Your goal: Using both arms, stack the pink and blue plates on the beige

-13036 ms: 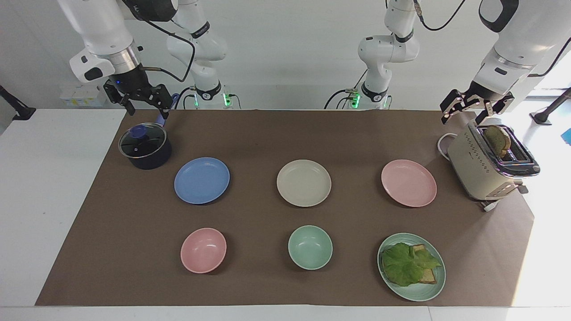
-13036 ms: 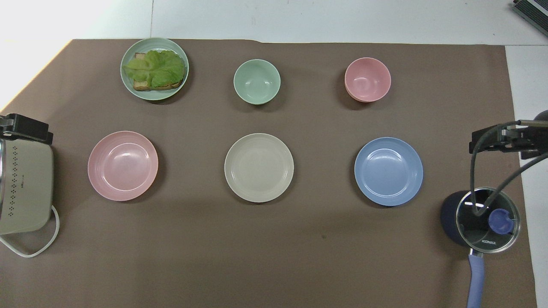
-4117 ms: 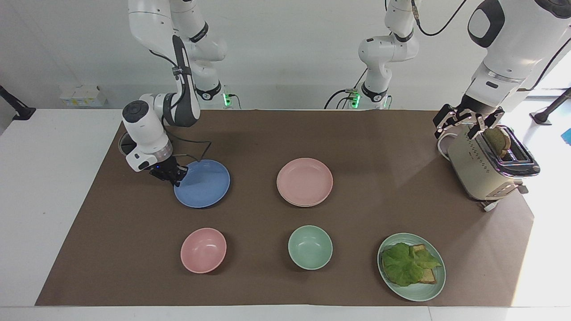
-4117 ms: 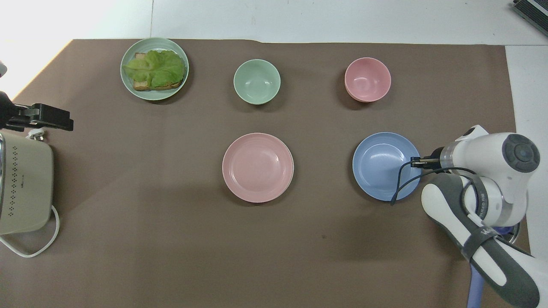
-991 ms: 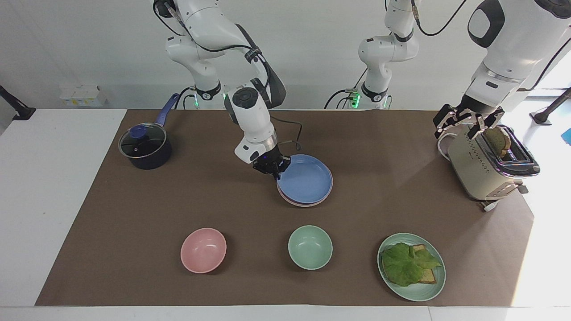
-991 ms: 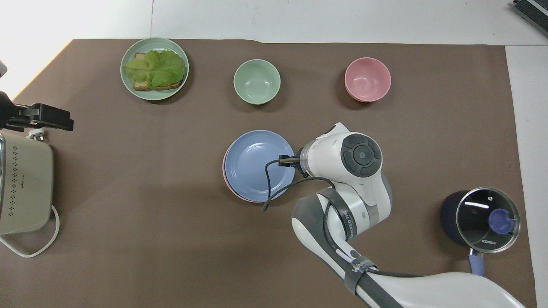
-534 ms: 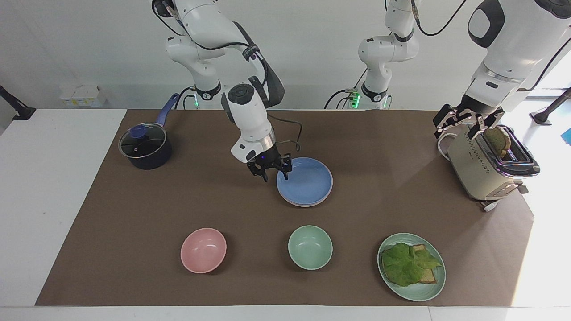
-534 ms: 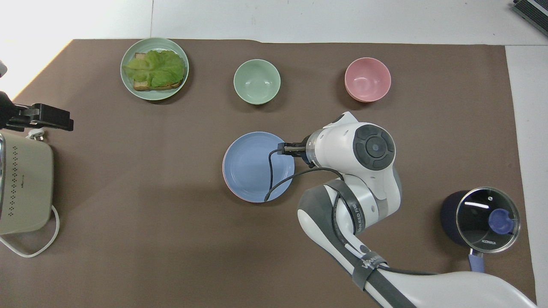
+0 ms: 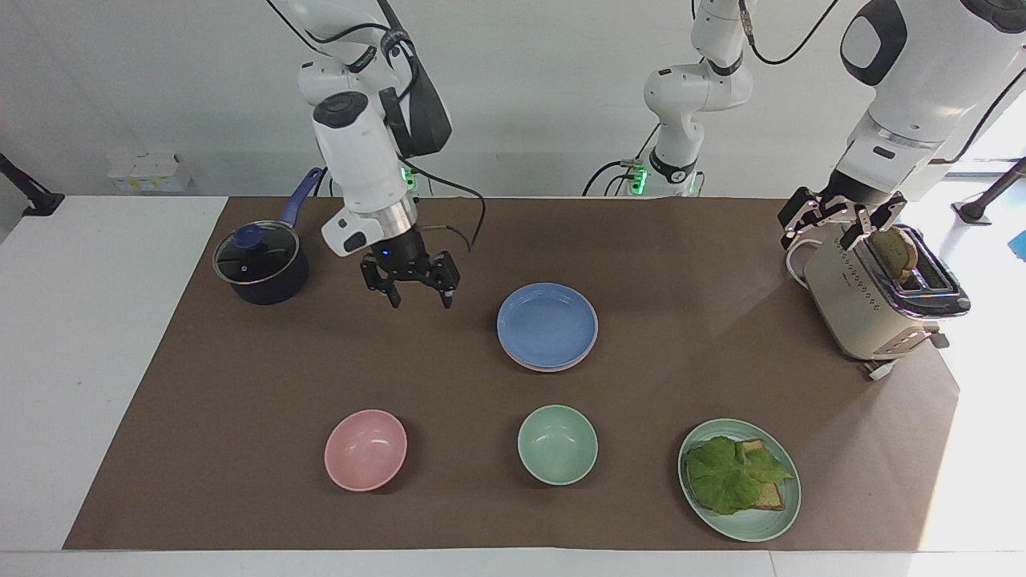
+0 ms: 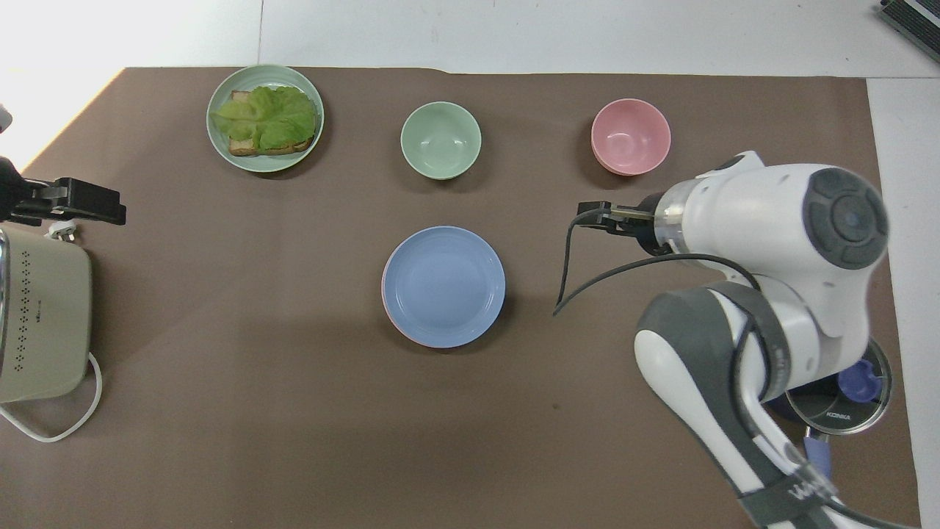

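Note:
The blue plate [image 9: 547, 323] [image 10: 443, 285] lies on top of a stack in the middle of the brown mat. Under it only a thin edge of the pink plate [image 9: 543, 368] [image 10: 385, 295] shows. The beige plate is hidden beneath them. My right gripper [image 9: 420, 303] [image 10: 587, 216] hangs open and empty above the bare mat, between the stack and the pot, clear of the plates. Over the toaster at the left arm's end of the table, my left gripper [image 9: 826, 234] [image 10: 73, 203] waits open and holds nothing.
A dark pot with a glass lid [image 9: 260, 264] stands at the right arm's end. A toaster [image 9: 870, 300] holds a slice of bread. Farther from the robots are a pink bowl [image 9: 365, 449], a mint bowl [image 9: 557, 443] and a mint-green plate [image 9: 753, 525] with lettuce and toast.
The right gripper opened and let go of the blue plate, which settled flat on the stack. It then rose and drew back toward the pot. The left arm has moved only a little.

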{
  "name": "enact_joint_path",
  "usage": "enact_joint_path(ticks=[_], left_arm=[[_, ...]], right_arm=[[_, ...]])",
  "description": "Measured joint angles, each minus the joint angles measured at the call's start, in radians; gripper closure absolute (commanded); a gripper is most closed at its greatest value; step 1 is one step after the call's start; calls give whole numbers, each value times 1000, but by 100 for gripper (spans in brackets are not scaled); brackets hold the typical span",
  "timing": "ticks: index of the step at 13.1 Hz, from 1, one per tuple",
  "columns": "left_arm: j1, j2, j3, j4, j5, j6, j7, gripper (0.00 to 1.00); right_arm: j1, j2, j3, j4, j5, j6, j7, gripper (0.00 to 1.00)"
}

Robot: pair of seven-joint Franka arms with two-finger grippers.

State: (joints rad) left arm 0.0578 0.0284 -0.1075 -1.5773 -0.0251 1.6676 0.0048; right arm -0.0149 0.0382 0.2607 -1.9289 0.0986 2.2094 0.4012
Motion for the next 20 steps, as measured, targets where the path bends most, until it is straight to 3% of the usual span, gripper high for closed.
enact_joint_path(ticks=[3,7,10,14,20], left_arm=[[0,0,0,0,0,0,0,0],[0,0,0,0,0,0,0,0],[0,0,0,0,0,0,0,0],[0,0,0,0,0,0,0,0],[0,0,0,0,0,0,0,0]], right_arm=[[-122,-66,-9,10,-1,-102,-134,0],[-269,-79,-14,101,-35,-211,-313,0],[-282,-78,-11,199,-114,-348,-326,0],[-281,-78,-7,293,-119,-523,-326,0],[-278,-74,0,324,-119,-556,-326,0]])
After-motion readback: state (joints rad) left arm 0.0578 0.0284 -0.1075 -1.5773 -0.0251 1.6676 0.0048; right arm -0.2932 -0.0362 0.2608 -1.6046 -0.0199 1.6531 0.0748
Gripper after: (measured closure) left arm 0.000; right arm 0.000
